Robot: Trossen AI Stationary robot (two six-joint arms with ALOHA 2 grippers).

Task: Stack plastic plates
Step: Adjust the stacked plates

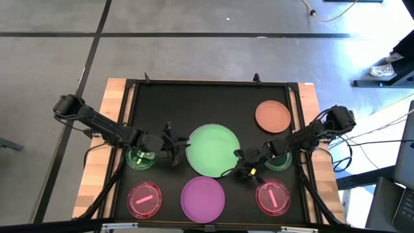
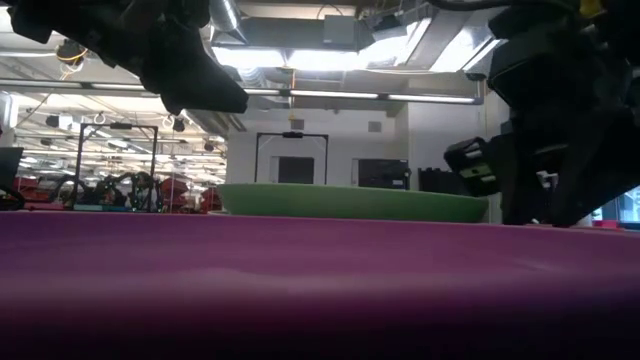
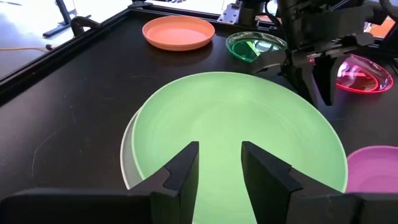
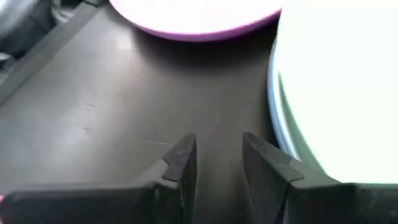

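A large green plate (image 1: 213, 150) lies mid-tray on top of a white plate (image 3: 127, 163) and a blue one whose rim (image 4: 274, 118) shows beneath. Around them on the black tray rest a magenta plate (image 1: 202, 199), an orange plate (image 1: 272, 116), two small translucent green plates (image 1: 141, 158) (image 1: 279, 160) and two pink-red ones (image 1: 144, 199) (image 1: 273, 198). My left gripper (image 3: 219, 152) hovers open over the green plate's left edge (image 1: 174, 149). My right gripper (image 4: 219, 148) is open, low over the bare tray floor beside the stack's near right rim (image 1: 234, 167).
The tray's raised black frame (image 1: 129, 116) borders the work area, with the wooden table edge (image 1: 110, 110) outside it. Bare tray floor lies along the far side (image 1: 194, 103). In the low view the magenta plate (image 2: 320, 280) fills the foreground in front of the green plate (image 2: 350, 200).
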